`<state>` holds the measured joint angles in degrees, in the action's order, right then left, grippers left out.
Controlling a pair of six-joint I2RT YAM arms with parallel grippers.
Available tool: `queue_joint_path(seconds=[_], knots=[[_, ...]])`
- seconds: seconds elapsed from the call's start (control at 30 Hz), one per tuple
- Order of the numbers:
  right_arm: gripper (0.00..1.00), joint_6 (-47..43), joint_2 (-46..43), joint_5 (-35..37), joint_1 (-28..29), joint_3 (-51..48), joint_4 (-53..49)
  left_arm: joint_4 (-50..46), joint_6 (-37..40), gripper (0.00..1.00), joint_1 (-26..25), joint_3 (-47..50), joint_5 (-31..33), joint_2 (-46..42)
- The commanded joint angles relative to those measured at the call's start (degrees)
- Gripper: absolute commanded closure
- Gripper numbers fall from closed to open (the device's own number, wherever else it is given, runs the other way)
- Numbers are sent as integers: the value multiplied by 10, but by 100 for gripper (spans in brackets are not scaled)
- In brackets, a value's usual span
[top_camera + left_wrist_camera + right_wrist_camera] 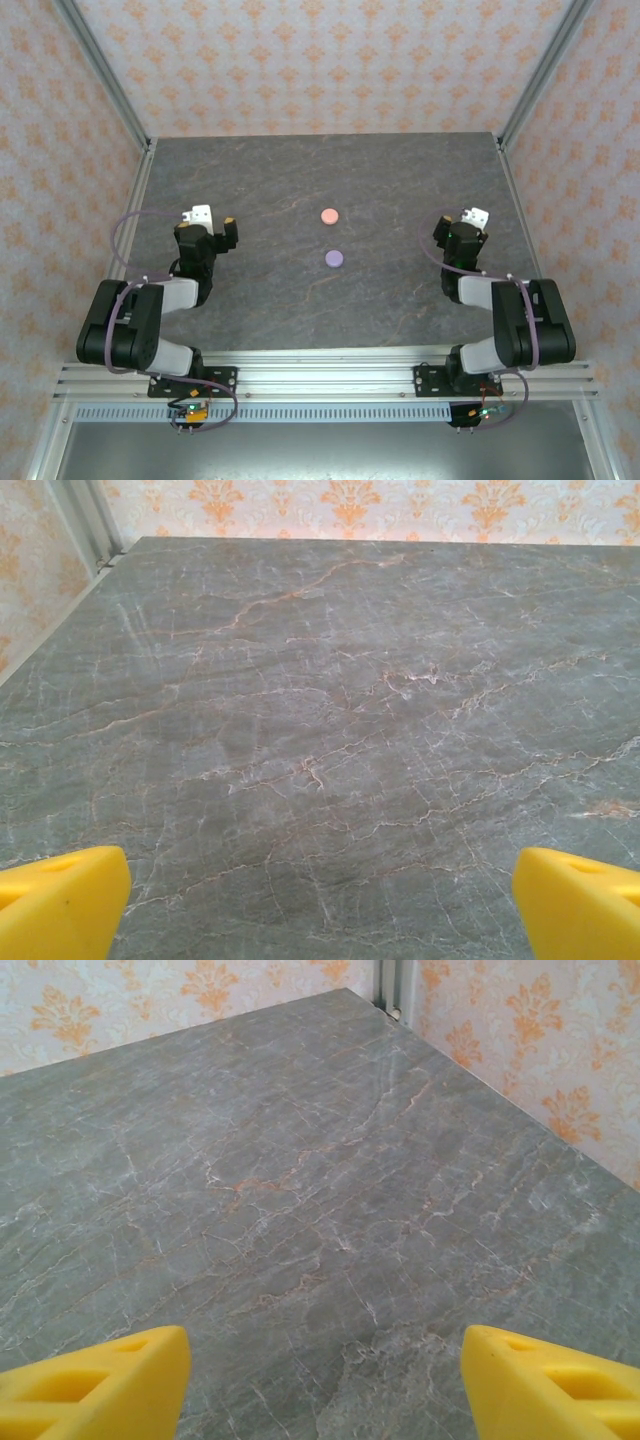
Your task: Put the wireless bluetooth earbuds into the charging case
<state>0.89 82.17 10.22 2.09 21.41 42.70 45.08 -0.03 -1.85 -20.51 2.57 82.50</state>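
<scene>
Our left claw is spread wide above the grey stone table; our right claw is spread too. Between them, well apart from both, lie a salmon-pink disc and a lavender disc.

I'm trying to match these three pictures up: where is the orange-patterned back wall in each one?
Top external: the back wall spans the top of the picture, beyond the table's far edge.
Left wrist: it is a narrow strip along the top edge.
Right wrist: it fills the upper left, ending at the corner post.
Shared landmark: the grey veined tabletop lies below the wall in all three.
</scene>
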Motion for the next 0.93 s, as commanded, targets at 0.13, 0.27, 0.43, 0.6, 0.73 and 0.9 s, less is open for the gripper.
queue_joint_path(seconds=[0.13,0.27,0.43,0.6,0.73,0.9], knots=[[20,-25,49,-37,0,18,33,-20,7,0,-2,-36,18,33],[1,-24,47,-37,-1,21,20,-21,7,0,-3,-36,19,32],[1,-24,47,-38,-1,21,22,-27,11,0,-3,-41,7,32],[1,-24,47,-38,-1,22,22,-27,11,0,-3,-41,7,32],[1,-24,48,-38,-1,22,22,-28,12,0,-3,-40,7,32],[1,-24,47,-38,-1,21,23,-27,11,0,-3,-40,7,32]])
